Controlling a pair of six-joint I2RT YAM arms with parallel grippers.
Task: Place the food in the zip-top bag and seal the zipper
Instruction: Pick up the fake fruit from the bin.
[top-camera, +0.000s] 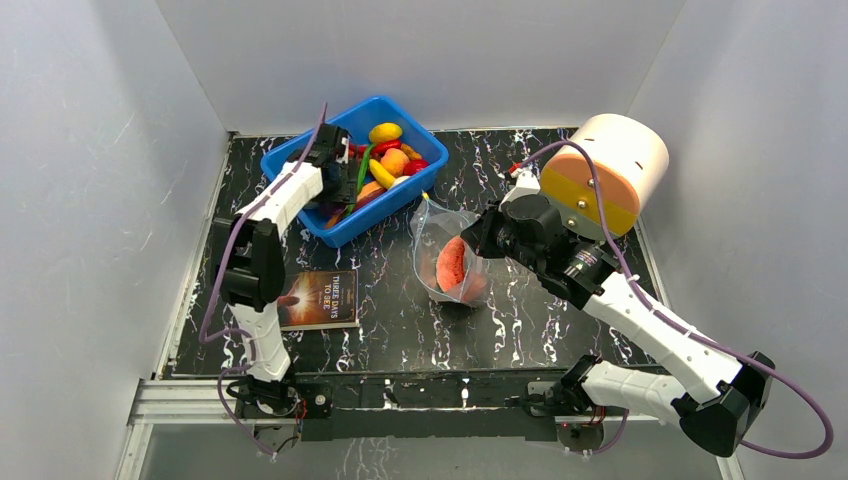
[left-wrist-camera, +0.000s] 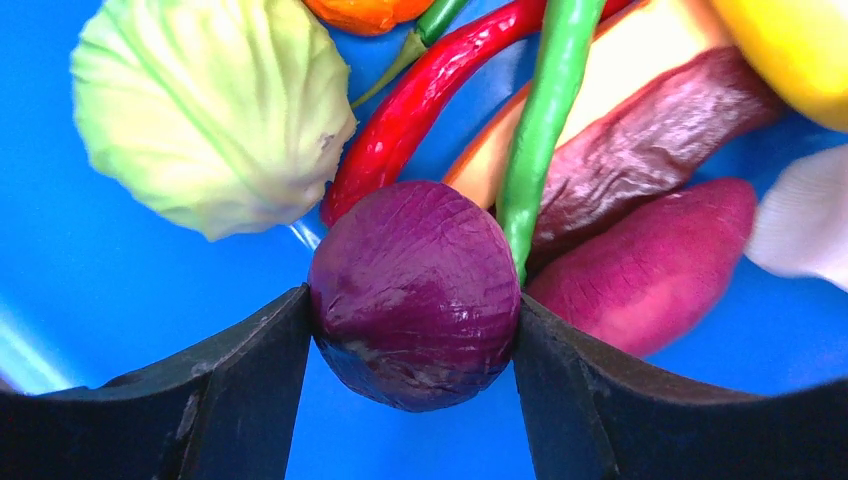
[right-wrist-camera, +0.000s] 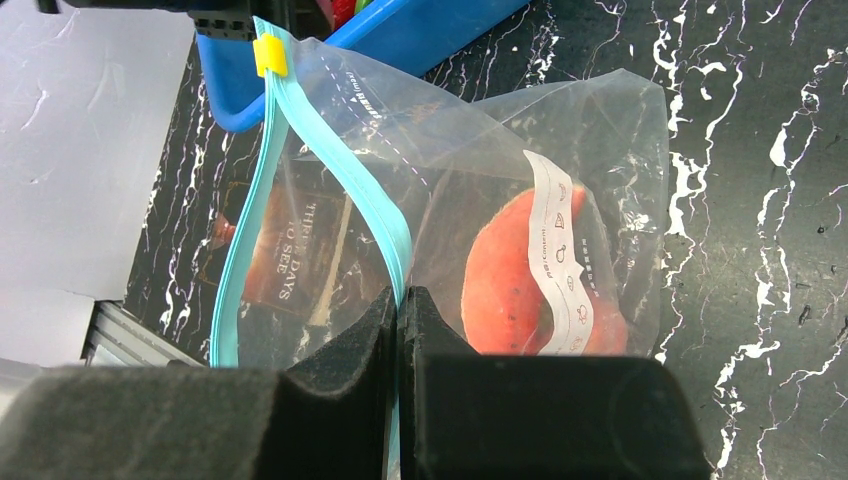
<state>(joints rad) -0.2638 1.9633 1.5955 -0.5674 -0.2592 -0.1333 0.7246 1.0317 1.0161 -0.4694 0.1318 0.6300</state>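
The left pincer (left-wrist-camera: 412, 308) clasps the purple onion (left-wrist-camera: 415, 270) in the blue bin (left-wrist-camera: 90, 290); the right pincer (right-wrist-camera: 398, 312) pinches the zip-top bag (right-wrist-camera: 480, 130) shut-jawed at its zipper (right-wrist-camera: 345, 195).

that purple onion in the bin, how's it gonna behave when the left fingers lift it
Probably rigid: the purple onion shows no denting where the left fingers meet its sides. Its skin looks glossy and the shape round, so it may slip or twist in a light pinch. Dropped in the blue bin, it would likely roll.
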